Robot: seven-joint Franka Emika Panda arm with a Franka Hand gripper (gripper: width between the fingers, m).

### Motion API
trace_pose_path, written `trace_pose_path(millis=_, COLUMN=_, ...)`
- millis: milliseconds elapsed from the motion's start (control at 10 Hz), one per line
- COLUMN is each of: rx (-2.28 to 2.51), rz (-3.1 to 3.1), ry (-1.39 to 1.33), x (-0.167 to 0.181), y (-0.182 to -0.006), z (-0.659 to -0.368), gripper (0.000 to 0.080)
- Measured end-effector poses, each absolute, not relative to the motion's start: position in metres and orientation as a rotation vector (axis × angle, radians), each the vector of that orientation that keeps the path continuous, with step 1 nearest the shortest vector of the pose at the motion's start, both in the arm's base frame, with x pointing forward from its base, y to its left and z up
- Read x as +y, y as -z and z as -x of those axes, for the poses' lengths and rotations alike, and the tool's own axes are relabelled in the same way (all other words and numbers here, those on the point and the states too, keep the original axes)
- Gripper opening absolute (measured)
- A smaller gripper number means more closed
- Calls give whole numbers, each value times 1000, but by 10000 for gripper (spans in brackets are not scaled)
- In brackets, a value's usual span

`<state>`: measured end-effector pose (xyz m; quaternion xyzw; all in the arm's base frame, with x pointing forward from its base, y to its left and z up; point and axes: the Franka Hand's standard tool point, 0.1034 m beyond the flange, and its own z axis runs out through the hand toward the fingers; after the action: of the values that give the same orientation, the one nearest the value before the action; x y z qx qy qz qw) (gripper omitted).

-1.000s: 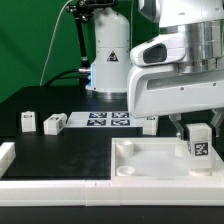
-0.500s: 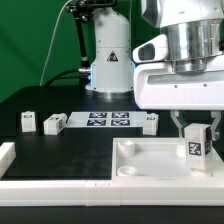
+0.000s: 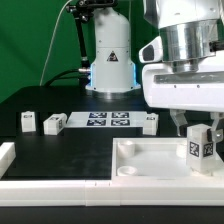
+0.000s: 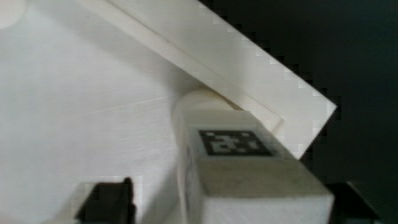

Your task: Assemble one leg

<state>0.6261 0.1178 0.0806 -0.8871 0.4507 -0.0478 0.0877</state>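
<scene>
1. While the hand (image 3: 198,132) is open around the leg (image 3: 198,147), one finger on each side of the block, it has drifted slightly toward the exterior view's right over the last second. The wrist body above it has turned too.
2. A second ago the leg's tag sat square; now it looks skewed. The block seems to have twisted about its long axis rather than travelled. I take this as the leg being worked into its seat, so the step looks well on but not finished.
3. The leg is a small white block, taller than wide and roughly upright, with a black-and-white tag on its side. In the wrist view the leg (image 4: 240,160) stands just beside the raised rim of the tray-like piece (image 4: 214,60). Whether its foot is home in a socket, I cannot tell.
4. The tray-like piece (image 3: 150,160) lies at the bench's front edge, toward the corner on the exterior view's right.
5. Farther back on the bench (image 3: 60,150), three loose white blocks (image 3: 54,123) sit level with the marker board (image 3: 108,119), unmoved.
</scene>
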Motion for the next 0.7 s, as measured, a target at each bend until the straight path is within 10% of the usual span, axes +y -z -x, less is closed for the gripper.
trace_pose_path(millis=700, rx=249, rz=3023, ry=247, x=124, y=-78, z=-628, gripper=649)
